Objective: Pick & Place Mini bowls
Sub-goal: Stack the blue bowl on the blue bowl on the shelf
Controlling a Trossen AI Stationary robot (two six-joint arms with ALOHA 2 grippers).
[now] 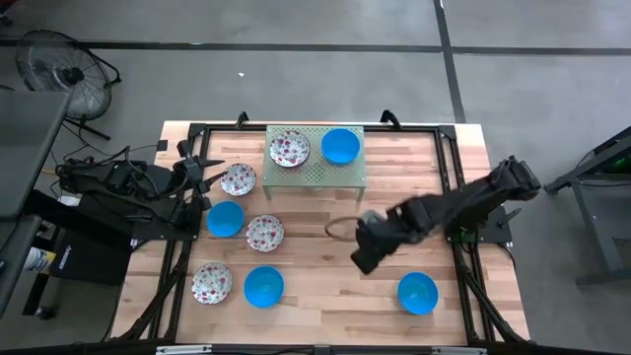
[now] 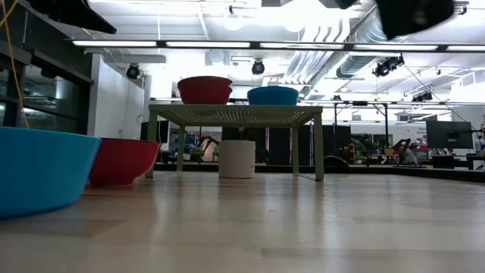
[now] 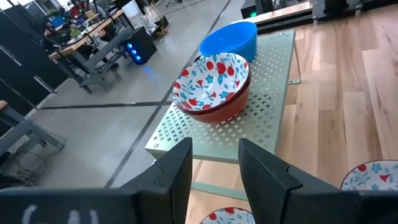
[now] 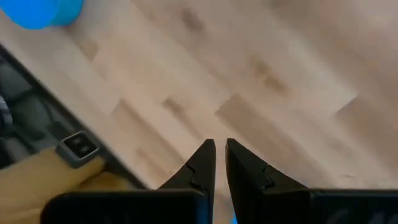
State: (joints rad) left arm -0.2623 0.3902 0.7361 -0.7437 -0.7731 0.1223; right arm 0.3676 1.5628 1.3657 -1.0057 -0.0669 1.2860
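On the pale green rack [image 1: 315, 173] rest two stacked floral bowls [image 1: 289, 148], red outside, and a blue bowl [image 1: 340, 146]; the left wrist view shows them as floral bowls [image 3: 211, 84] and blue bowl [image 3: 230, 40]. On the table lie floral bowls [image 1: 238, 178], [image 1: 264, 233], [image 1: 211, 283] and blue bowls [image 1: 225, 218], [image 1: 263, 287], [image 1: 417, 293]. My left gripper [image 1: 202, 173] [image 3: 214, 168] is open near the table's left edge, pointing at the rack. My right gripper [image 1: 365, 254] [image 4: 219, 152] hovers right of centre, fingers shut to a thin slit, over bare wood.
The rack stands on thin legs at the far middle of the table [image 1: 325, 296], with room beneath it. Bare wood lies between the right gripper and the bowls on the left. A black frame [image 1: 458, 187] borders the table. In the low view a blue bowl [image 2: 38, 171] sits very near.
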